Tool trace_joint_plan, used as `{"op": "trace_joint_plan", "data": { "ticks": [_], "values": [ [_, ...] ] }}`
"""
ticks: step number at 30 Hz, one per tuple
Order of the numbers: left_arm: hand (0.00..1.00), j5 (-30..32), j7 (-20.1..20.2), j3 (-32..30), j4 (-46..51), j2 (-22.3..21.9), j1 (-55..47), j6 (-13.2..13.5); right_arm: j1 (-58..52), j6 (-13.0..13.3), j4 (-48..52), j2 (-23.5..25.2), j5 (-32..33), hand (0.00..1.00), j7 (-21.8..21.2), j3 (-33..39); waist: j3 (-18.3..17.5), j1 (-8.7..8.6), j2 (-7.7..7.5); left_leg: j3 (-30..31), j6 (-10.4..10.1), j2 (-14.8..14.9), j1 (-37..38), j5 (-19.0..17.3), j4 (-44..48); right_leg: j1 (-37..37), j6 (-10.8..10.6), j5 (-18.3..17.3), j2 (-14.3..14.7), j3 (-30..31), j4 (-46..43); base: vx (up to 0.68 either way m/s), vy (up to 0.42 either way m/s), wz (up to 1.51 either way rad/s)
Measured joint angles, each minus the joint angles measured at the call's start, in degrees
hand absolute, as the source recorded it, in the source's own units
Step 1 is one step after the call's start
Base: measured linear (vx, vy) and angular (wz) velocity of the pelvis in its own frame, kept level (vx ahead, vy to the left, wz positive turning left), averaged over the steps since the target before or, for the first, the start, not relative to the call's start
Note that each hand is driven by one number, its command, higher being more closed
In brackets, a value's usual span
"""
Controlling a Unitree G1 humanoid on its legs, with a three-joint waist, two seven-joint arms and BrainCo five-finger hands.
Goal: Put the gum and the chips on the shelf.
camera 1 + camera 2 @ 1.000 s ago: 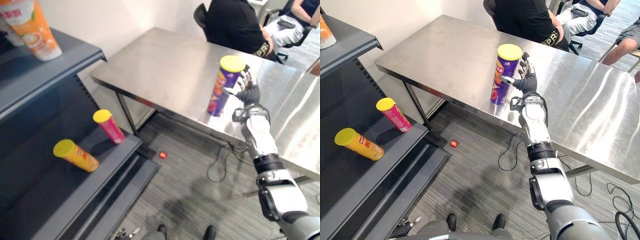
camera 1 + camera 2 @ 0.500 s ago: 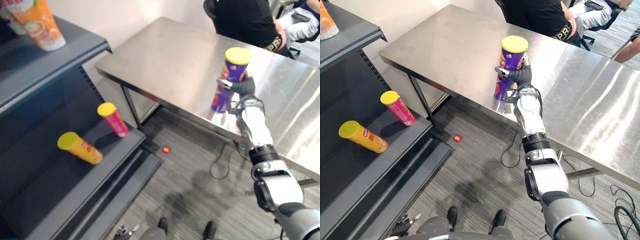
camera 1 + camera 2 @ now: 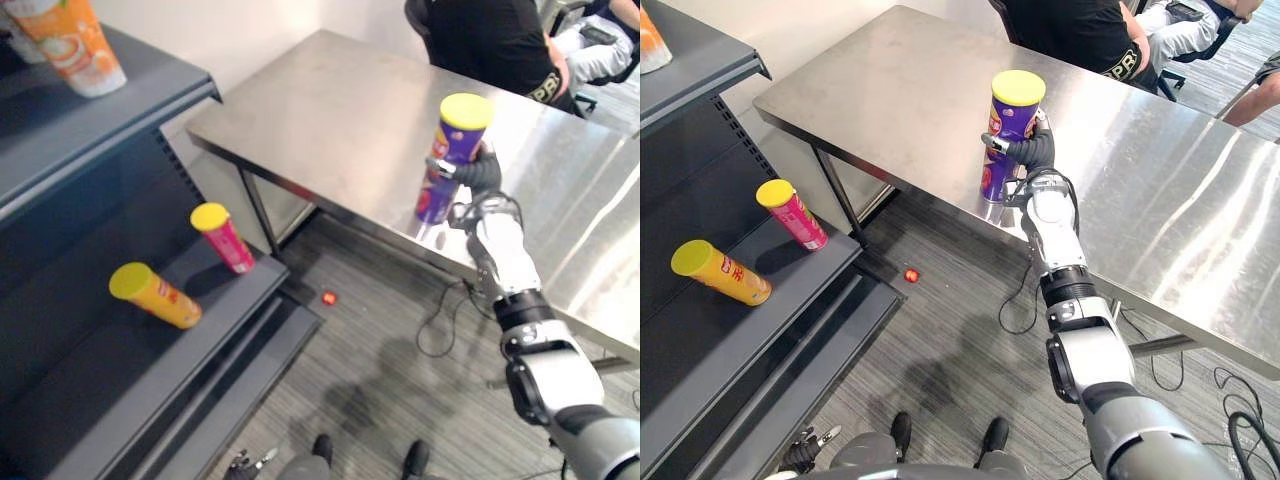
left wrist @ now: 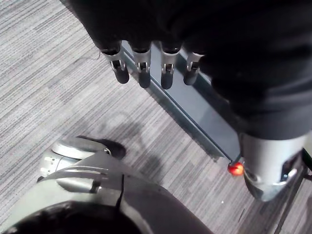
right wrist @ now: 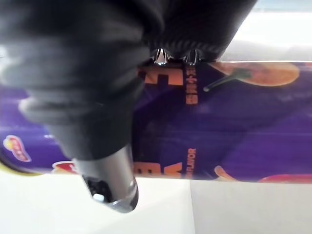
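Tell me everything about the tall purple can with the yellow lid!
It is a tall round chips can, purple with orange and red pictures on its side, like printed cardboard, with a flat yellow lid closed on top. It stands upright on the shiny steel table, near the front edge. The robot's right hand is wrapped round its middle, thumb on one side and fingers on the other. Nothing else touches it.

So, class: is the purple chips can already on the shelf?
No, the purple can stands on the steel table, held by the right hand.
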State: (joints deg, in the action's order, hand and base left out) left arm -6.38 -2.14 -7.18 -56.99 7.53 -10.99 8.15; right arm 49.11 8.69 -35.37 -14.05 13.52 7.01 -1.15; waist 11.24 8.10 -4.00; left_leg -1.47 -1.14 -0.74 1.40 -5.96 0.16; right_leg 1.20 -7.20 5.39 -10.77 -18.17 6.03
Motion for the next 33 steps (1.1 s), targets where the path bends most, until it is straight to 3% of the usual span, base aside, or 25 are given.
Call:
{"op": "trace_joint_plan", "data": {
  "ticks": [9,14,22,27,29,33],
  "values": [
    [0.0,0.6,-0.1,-0.5,0.1,-0.1,0.0,0.0,-6.2,-0.5,15.6,1.5,-2.3,1.0,0.5,0.3,0.0,-0.18,-0.07,-1.6,0.0,0.3,1.1,0.0,0.1,0.2,0.1,0.6,-0.2,2.1,0.0,-0.01,-0.008,-0.09],
    [0.0,1.3,-0.1,-1.3,0.1,-0.3,0.1,0.0,-7.3,1.6,26.3,1.5,-2.2,1.0,0.3,0.5,0.0,-0.43,-0.11,-2.6,-0.1,0.4,1.7,-0.1,0.2,0.3,0.1,0.6,-0.1,3.2,0.0,-0.05,-0.021,-0.11],
    [0.0,2.8,0.0,-2.3,-0.2,-0.3,-0.1,-0.1,-17.6,2.5,37.2,1.5,-1.5,1.0,-0.9,1.2,-0.5,-1.77,-0.46,-3.5,-0.1,0.7,1.8,-0.2,0.4,-0.1,0.1,0.6,0.3,4.7,-0.2,-0.07,-0.033,-0.08],
    [0.0,2.9,0.0,-2.7,-1.8,-0.3,-0.7,-0.8,-23.8,2.9,40.2,1.5,-1.0,1.0,-2.3,2.0,-3.3,-3.04,-0.31,-4.2,-0.4,1.5,2.1,-0.4,0.6,-0.2,0.2,0.5,1.1,5.5,-0.3,-0.02,-0.037,-0.09],
    [0.0,2.8,0.1,-2.7,-2.2,-0.4,-0.5,-1.1,-26.0,3.4,41.5,1.5,-0.8,1.0,-2.6,2.4,-3.6,-3.23,-0.05,-4.4,-0.7,1.8,1.9,-0.8,1.7,-1.1,0.5,-0.6,1.1,5.9,-2.7,-0.02,-0.024,-0.07],
    [0.0,2.7,0.2,-2.8,-2.4,-0.4,-0.3,-1.2,-29.2,3.8,41.7,1.7,0.6,1.0,-2.7,1.7,-3.4,-3.47,0.27,-2.7,-0.9,2.3,-0.2,-4.0,9.3,-4.1,0.7,-7.6,-0.2,5.5,-15.3,-0.07,-0.02,0.19]
  ]
}}
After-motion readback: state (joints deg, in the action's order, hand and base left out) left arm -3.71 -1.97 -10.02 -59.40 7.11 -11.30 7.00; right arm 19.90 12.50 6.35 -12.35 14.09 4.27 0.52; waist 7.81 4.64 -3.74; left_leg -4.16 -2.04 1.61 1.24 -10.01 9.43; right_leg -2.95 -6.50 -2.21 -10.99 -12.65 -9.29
